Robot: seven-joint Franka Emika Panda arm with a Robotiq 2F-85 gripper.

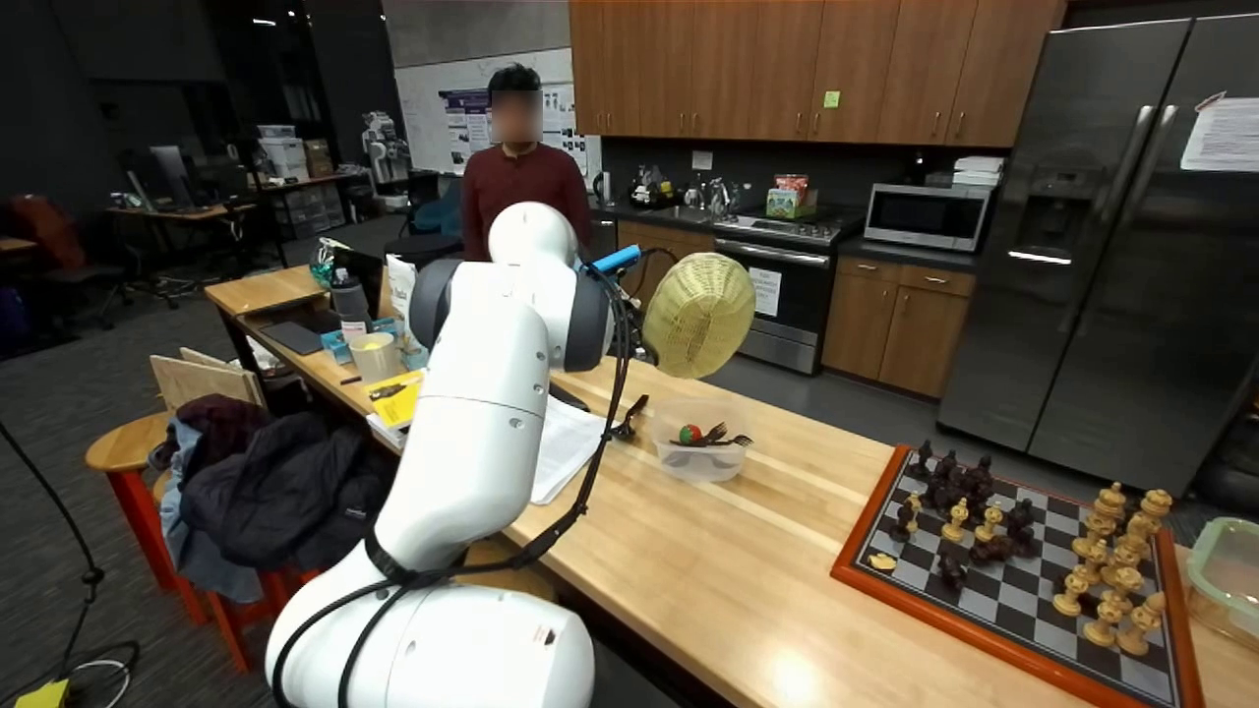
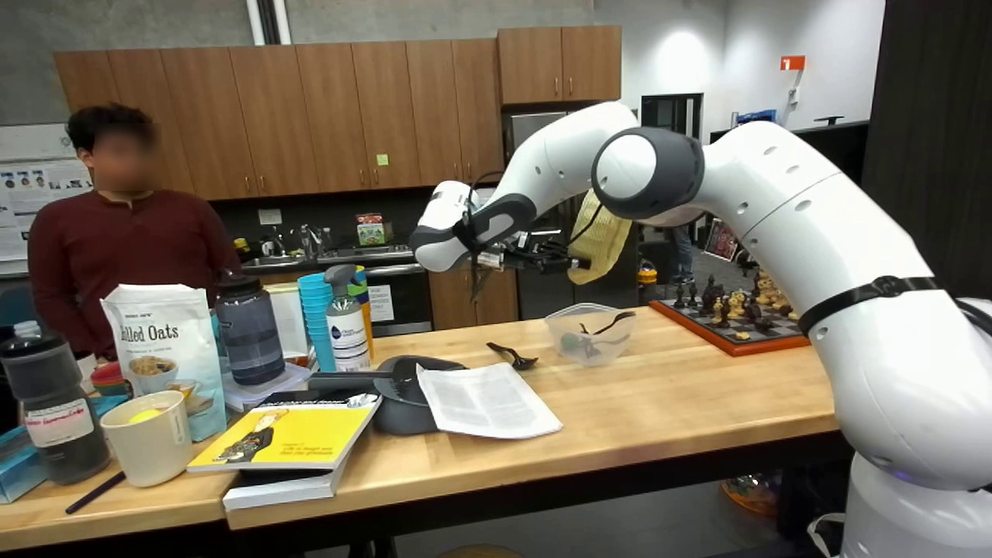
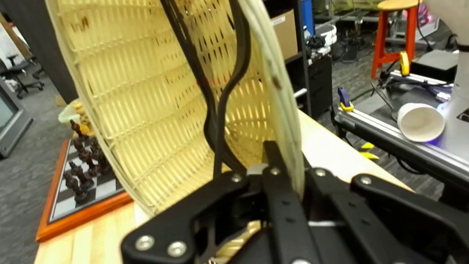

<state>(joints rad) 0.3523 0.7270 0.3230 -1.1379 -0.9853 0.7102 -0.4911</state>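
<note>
Over the worktop (image 1: 748,580), the pincer (image 3: 289,172) is clamped on the rim of a pale yellow basket (image 3: 146,110), oval and openly woven, held on edge with its long axis steep and leaning. The wrist view looks into its hollow, crossed by two dark, curving strips (image 3: 243,44), while an exterior view shows its rounded back higher than a translucent plastic tub (image 1: 703,469) on the worktop.

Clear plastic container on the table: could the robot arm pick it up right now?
Probably not: the end effector grips the woven basket by its rim, so it isn't free to grasp. Otherwise the way looks fairly open: the clear plastic container sits open-topped on the table.
</note>
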